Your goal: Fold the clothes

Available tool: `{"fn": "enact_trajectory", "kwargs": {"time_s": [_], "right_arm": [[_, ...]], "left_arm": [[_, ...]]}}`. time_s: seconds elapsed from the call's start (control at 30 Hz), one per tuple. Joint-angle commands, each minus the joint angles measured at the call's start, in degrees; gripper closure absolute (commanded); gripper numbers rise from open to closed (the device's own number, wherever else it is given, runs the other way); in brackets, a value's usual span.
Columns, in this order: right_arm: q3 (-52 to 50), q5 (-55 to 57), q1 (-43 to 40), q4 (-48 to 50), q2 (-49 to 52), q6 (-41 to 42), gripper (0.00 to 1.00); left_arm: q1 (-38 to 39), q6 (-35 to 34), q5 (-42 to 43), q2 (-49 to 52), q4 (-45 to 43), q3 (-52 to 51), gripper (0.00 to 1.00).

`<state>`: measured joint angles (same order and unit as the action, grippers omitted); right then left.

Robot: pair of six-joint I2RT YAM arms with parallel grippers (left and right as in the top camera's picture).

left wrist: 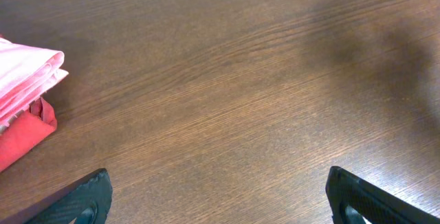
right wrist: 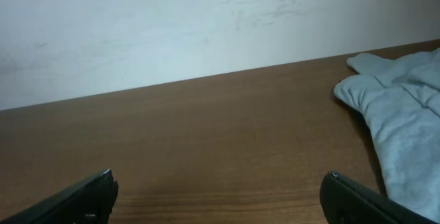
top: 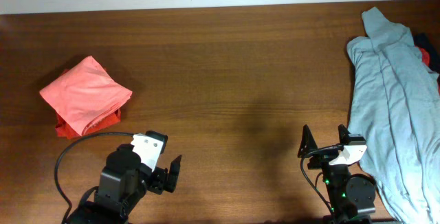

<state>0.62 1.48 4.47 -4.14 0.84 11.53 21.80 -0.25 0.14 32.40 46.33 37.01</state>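
1. Salmon-pink top (top: 86,93) sits folded in a bundle at 9 o'clock on the counter (top: 234,80), lying on a darker red garment (top: 106,119).
2. Pale grey-blue garment (top: 395,107) sprawls unfolded along the 3 o'clock edge.
3. Left gripper (top: 163,157) at 7 o'clock: jaws released, empty, near the bundle, not touching it.
4. Right gripper (top: 323,141) at 5 o'clock: jaws released, empty, just beside the grey-blue garment.
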Motion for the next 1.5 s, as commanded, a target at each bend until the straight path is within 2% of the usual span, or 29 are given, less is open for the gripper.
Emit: {"fn": "enact_trajectory", "kwargs": {"time_s": [0.0,0.7,0.93,1.1,1.2,1.4,1.47], "right_arm": [[-0.3,0.3,-0.4,-0.4,-0.5,-0.5,0.01],[-0.3,0.3,-0.4,-0.4,-0.5,-0.5,0.01],[-0.3,0.3,-0.4,-0.4,-0.5,-0.5,0.01],[-0.3,0.3,-0.4,-0.4,-0.5,-0.5,0.01],[-0.3,0.3,-0.4,-0.4,-0.5,-0.5,0.01],[-0.3,0.3,-0.4,-0.4,-0.5,-0.5,0.02],[-0.3,0.3,-0.4,-0.4,-0.5,-0.5,0.01]], "left_arm": [[0.2,-0.6,-0.4,-0.2,-0.1,-0.2,0.01],[0.2,-0.6,-0.4,-0.4,0.0,-0.2,0.01],[-2.9,0.0,-2.8,-6.8,-0.4,-5.3,0.01],[-8.3,0.1,-2.6,-17.3,-12.0,-19.3,0.01],[-10.8,0.1,-3.3,-20.4,-18.4,-23.3,0.01],[-15.7,0.1,-7.6,-24.9,-42.3,-34.4,0.01],[-16.4,0.1,-8.2,-26.1,-45.4,-36.5,0.01]]}}
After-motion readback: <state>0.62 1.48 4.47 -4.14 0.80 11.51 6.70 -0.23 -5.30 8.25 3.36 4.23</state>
